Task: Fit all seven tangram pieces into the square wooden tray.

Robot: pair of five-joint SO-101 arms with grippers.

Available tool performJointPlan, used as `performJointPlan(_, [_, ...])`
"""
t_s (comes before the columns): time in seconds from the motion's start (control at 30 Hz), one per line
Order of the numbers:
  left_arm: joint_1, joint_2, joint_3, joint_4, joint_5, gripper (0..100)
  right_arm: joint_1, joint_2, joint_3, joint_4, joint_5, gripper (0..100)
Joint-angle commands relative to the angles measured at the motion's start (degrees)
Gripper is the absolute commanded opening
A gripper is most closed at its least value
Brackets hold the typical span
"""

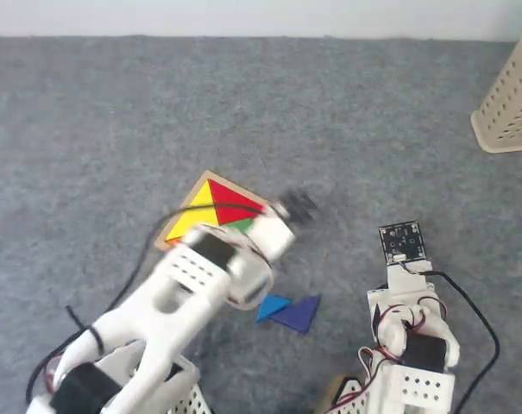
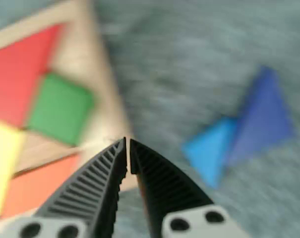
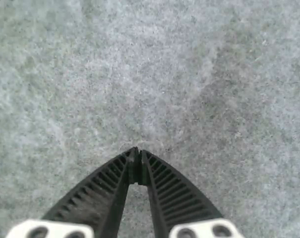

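My left hand (image 2: 128,145) hung over the tray's (image 2: 107,79) rim with its fingers together, only a sliver of light between the tips and nothing held. The tray sat near the middle of the grey surface (image 1: 114,112), turned so one corner pointed at the far edge. Inside it lay a red piece (image 2: 18,74), a green square (image 2: 60,109), a yellow piece (image 2: 3,158) and an orange piece (image 2: 40,186), with a strip of bare wood showing between the green and the orange. Two pieces were outside it, toward the near edge of the surface and between my arms: a light blue triangle (image 2: 211,151) and a dark blue triangle (image 2: 261,119), touching each other. My right hand (image 3: 138,151) was closed too, tips meeting over bare surface near the near right corner. A pale basket (image 1: 506,95) stood at the far right corner.
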Motion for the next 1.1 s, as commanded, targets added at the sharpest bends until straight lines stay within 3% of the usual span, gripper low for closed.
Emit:
performJointPlan(0.0, [8.4, -0.8, -1.0, 5.4, -4.0, 2, 0.7, -0.8, 0.4, -0.7, 0.6, 0.6])
performJointPlan(0.17, [8.8, -0.8, -0.7, 6.8, -7.1, 3, 0.7, -0.8, 0.4, -0.7, 0.6, 0.6])
performJointPlan(0.33, [9.1, -0.7, 1.1, 5.2, -7.0, 14, 0.7, -0.8, 0.4, -0.7, 0.6, 0.6])
performJointPlan(1.07, [9.1, -0.6, 2.7, 1.9, -7.0, 14, 0.7, -0.8, 0.4, -0.7, 0.6, 0.6])
